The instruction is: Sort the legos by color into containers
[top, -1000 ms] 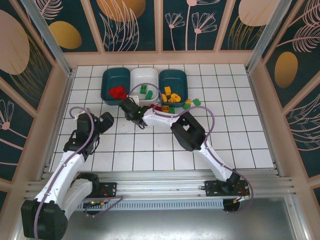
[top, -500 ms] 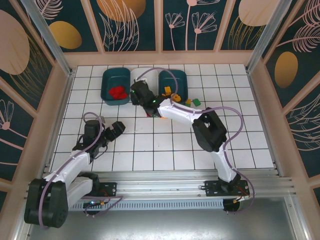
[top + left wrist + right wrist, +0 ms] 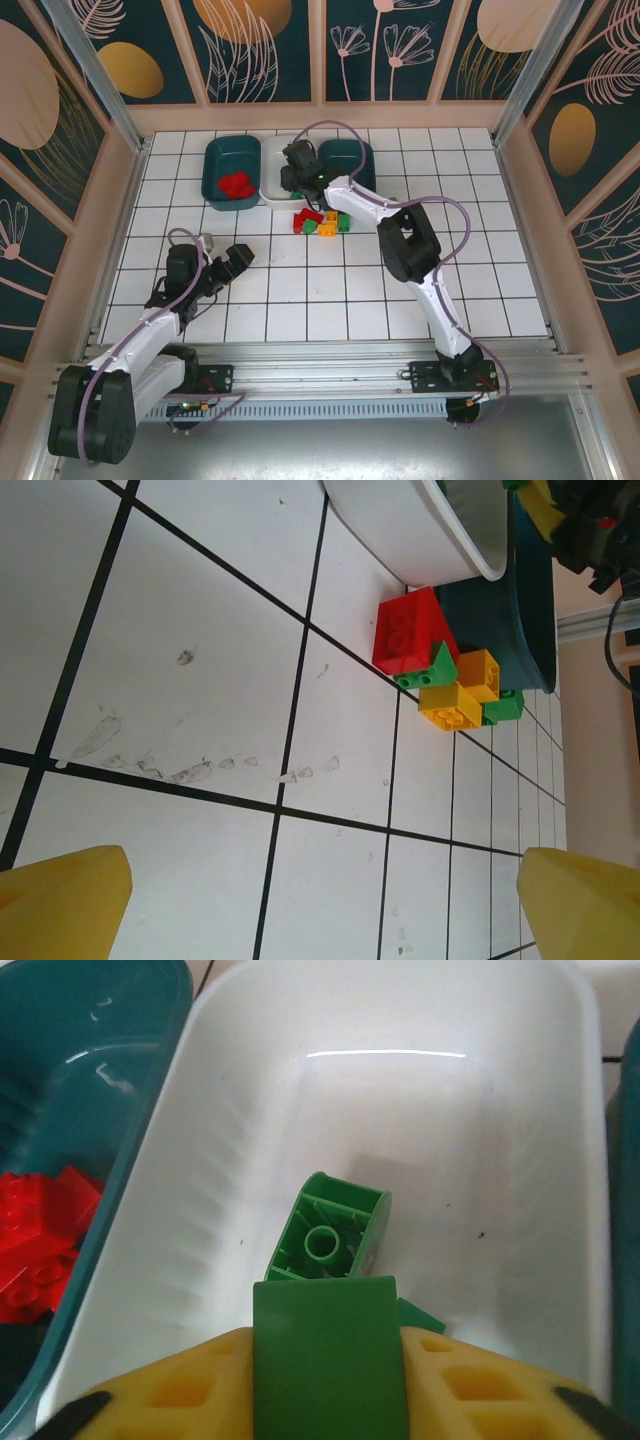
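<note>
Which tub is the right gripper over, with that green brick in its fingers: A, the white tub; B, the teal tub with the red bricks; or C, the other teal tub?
A: in the right wrist view the green brick in the right gripper hangs over the white tub, where a second green brick lies.

free: bare tiles [image 3: 300, 290] mid-table | blocked: lego cluster [image 3: 320, 221] beside white tub [image 3: 272, 186]; right arm [image 3: 362, 201] above it
</note>
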You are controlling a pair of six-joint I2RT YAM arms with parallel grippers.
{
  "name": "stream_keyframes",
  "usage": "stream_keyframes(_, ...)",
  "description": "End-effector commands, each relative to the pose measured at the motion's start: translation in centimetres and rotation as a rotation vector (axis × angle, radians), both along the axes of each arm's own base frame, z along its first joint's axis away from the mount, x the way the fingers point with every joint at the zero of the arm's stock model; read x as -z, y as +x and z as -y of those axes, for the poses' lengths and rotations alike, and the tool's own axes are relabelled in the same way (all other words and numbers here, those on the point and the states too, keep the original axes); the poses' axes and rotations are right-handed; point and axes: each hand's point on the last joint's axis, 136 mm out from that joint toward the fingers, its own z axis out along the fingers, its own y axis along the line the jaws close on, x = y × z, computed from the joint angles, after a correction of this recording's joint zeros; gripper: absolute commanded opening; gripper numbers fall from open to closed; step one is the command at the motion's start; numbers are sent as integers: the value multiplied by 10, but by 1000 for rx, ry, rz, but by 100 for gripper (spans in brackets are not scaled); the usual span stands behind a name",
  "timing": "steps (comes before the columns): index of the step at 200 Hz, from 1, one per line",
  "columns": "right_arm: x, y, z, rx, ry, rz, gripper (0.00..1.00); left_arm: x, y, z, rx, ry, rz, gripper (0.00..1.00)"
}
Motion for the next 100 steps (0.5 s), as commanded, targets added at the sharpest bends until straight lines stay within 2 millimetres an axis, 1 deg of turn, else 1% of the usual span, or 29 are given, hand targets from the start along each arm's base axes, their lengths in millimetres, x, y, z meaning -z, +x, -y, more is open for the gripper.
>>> stream_keyframes(1, -15, 3, 1, -1, -20, 9, 46, -12, 3, 3, 20, -13, 16, 98)
stream_keyframes(8, -21, 4, 2, 5, -19, 17, 49, -13, 3, 3, 21, -11, 17, 99)
stream_keyframes(17, -29, 4, 4, 11, -17, 29, 51, -16, 4, 3, 20, -11, 21, 98)
stream_keyframes(37, -54, 0, 9, 16, 0, 66, 53, -26, 7, 4, 22, -19, 38, 99)
stream_keyframes(47, -67, -5, 15, 24, 1, 87, 53, -32, 8, 6, 26, -27, 51, 99)
stream_keyframes(58, -80, -13, 26, 39, 9, 111, 53, -41, 8, 7, 33, -37, 69, 98)
stream_keyframes(64, -83, -18, 34, 47, 12, 119, 54, -44, 8, 8, 36, -40, 77, 99)
stream_keyframes(70, -88, -25, 45, 60, 21, 132, 54, -48, 8, 8, 39, -41, 86, 99)
stream_keyframes(77, -85, -33, 59, 75, 22, 129, 54, -52, 8, 9, 41, -44, 96, 99)
stream_keyframes(78, -87, -34, 61, 77, 25, 132, 54, -52, 8, 9, 41, -44, 97, 98)
stream_keyframes(86, -83, -42, 81, 101, 27, 121, 54, -55, 7, 10, 43, -47, 105, 99)
stream_keyframes(100, -70, -57, 116, 138, 22, 89, 54, -57, 6, 13, 49, -56, 114, 98)
